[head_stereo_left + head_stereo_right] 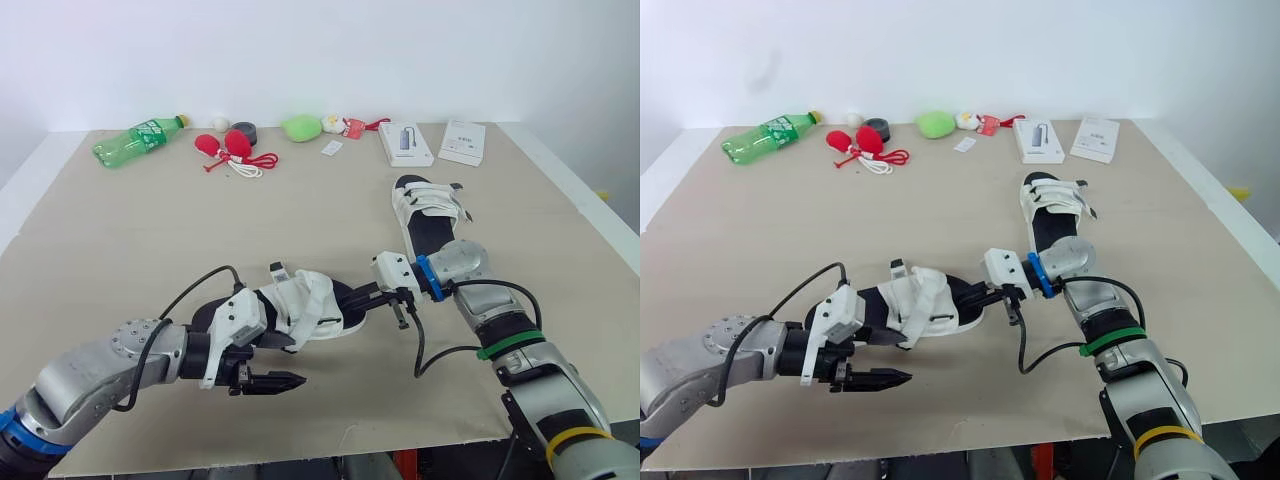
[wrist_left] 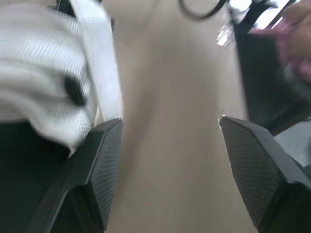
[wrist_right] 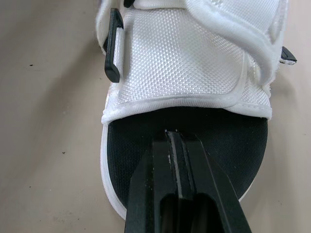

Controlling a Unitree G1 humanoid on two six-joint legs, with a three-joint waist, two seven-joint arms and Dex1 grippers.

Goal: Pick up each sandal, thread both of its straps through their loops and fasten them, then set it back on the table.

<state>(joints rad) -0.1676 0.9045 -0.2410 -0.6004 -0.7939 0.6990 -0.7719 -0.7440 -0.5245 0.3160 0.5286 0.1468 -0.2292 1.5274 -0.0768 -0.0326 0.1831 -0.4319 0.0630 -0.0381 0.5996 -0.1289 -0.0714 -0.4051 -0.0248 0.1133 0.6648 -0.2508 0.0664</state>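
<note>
Left claw (image 1: 292, 380) spread — beside sandal (image 1: 310, 305).

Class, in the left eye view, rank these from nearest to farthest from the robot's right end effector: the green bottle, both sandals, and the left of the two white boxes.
1. The near sandal, front centre, right at the right end effector.
2. The far sandal, behind it on the right.
3. The left white box, at the back, right of centre.
4. The green bottle, back left.
</note>
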